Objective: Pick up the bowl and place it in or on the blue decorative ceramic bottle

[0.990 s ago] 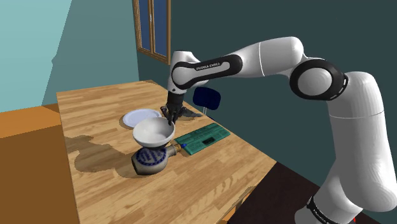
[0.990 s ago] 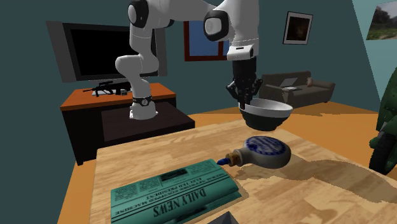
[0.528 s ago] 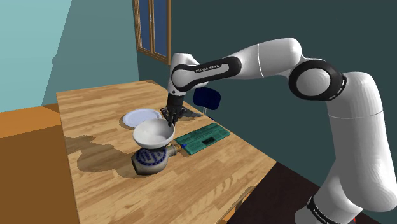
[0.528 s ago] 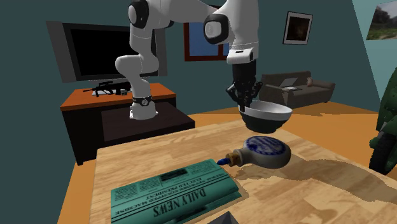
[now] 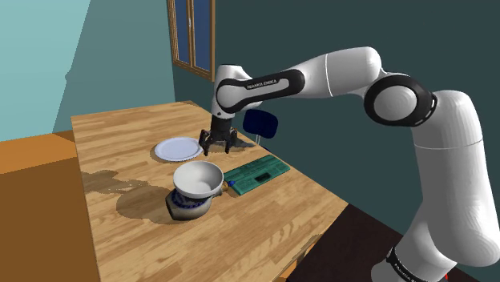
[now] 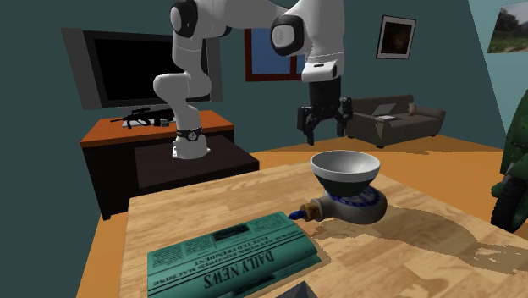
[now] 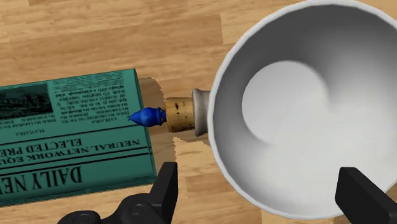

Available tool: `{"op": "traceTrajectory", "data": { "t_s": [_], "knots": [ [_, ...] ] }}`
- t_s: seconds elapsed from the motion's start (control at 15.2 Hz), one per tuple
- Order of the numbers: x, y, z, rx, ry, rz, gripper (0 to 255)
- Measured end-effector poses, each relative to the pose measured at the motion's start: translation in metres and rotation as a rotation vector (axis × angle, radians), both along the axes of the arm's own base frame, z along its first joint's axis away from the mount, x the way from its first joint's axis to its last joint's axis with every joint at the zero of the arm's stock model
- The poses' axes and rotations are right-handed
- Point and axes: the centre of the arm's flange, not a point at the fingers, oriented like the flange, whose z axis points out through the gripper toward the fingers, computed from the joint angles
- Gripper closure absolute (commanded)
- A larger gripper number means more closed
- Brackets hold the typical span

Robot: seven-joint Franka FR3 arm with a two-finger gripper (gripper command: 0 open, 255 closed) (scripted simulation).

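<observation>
Bowl released, now resting on the bottle.
The white bowl sits upright on the blue-patterned bottle, which lies on its side mid-worktop. The hand, gripping the rim a moment ago, hangs above it spread wide and empty, so the placement looks done.

The white bowl is sitting on the blue bottle lying on the counter, while the gripper is hovering above, fingers spread.
</observation>
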Motion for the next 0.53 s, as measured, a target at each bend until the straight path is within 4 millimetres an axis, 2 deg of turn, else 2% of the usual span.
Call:
{"op": "traceTrajectory", "data": {
  "t_s": [0.26,0.53],
  "knots": [
    [-0.002,-0.007,0.038,0.000,-0.001,0.000,0],
    [-0.001,-0.006,0.043,0.000,0.000,0.000,0]
  ]
}}
